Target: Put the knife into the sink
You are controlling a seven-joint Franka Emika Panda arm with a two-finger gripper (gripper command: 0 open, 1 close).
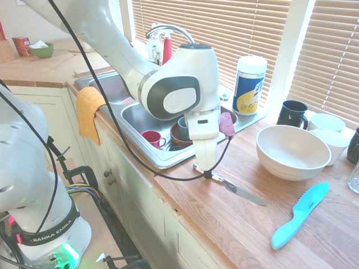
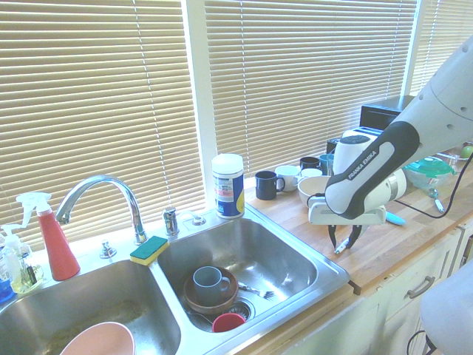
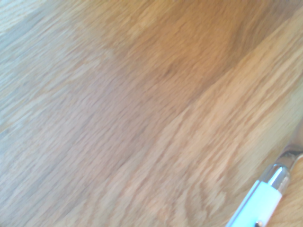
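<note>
Directly below the end effector, on the wooden countertop [image 1: 190, 196], lies the knife [image 1: 245, 194], its handle [image 2: 341, 246] between the fingertips of the gripper [image 2: 342, 244]. Gripper state: open, the two fingers [image 2: 357, 234] standing apart on either side of the handle. Whether either pad touches it cannot be told

Governing relation: the long axis of the knife runs obliquely away from the sink [image 2: 299, 305]. The handle end lies nearer the basin edge; the blade extends from beneath the gripper toward the turquoise knife [image 1: 300, 215], with its tip well apart from the sink. The wrist view shows the white handle and its metal collar

Required next, as judged: close across the narrow width of the handle, confirm the grip, then lift straight up before travelling toward the nearer basin, the one holding the mugs. The grip falls at the handle, so the blade will probably overhang on the side away from the sink and trail during transfer. Caution: a shallow grip could let the blade droop or swing; allow clearance for it over the sink rim
</note>
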